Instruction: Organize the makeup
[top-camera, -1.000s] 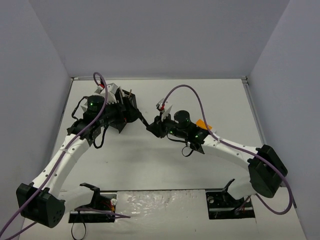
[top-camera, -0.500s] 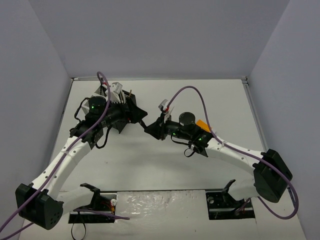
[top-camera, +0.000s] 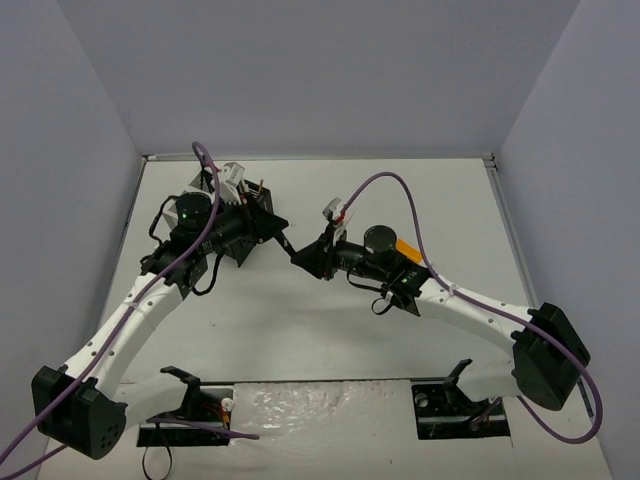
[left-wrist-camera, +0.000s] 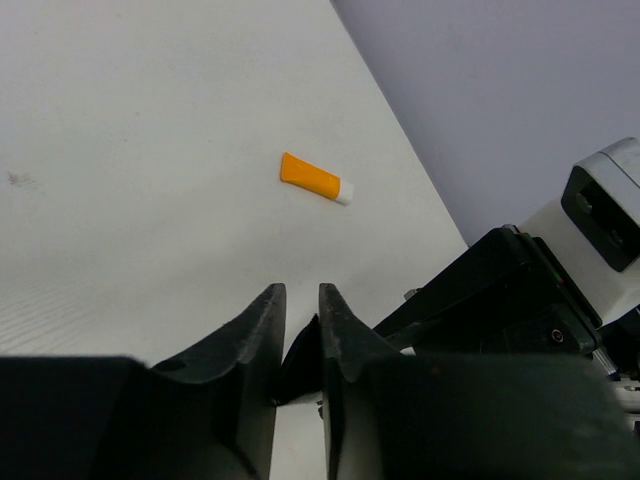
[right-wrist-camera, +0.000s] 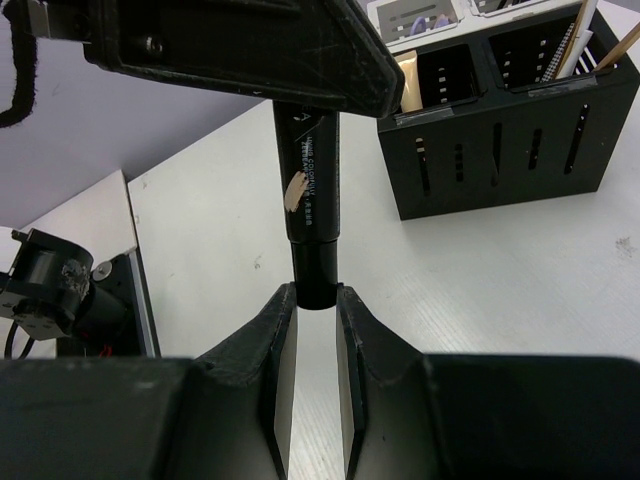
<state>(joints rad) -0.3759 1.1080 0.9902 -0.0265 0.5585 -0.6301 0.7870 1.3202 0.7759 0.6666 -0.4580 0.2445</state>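
Observation:
A black makeup tube (right-wrist-camera: 313, 190) with white lettering and a beige smear hangs in the air between my two grippers. My right gripper (right-wrist-camera: 315, 296) is shut on its near end. My left gripper (left-wrist-camera: 300, 300) is shut on the other end, which shows only as a dark shape (left-wrist-camera: 299, 352) between its fingers. From above, the tube (top-camera: 288, 243) bridges the left gripper (top-camera: 277, 229) and the right gripper (top-camera: 301, 256) over the middle of the table. A small orange tube with a white cap (left-wrist-camera: 318, 178) lies flat on the table, beside the right arm (top-camera: 407, 248).
A black mesh compartment box (right-wrist-camera: 500, 140) stands behind the left gripper, holding tan pencils (right-wrist-camera: 577, 42) and a flat beige stick (right-wrist-camera: 408, 84). A white box (right-wrist-camera: 425, 22) with a lilac piece sits behind it. From above, the left arm covers most of both boxes (top-camera: 236, 180).
My left gripper was open and has closed on the free end of the black tube. The right gripper has held the tube throughout and risen slightly.

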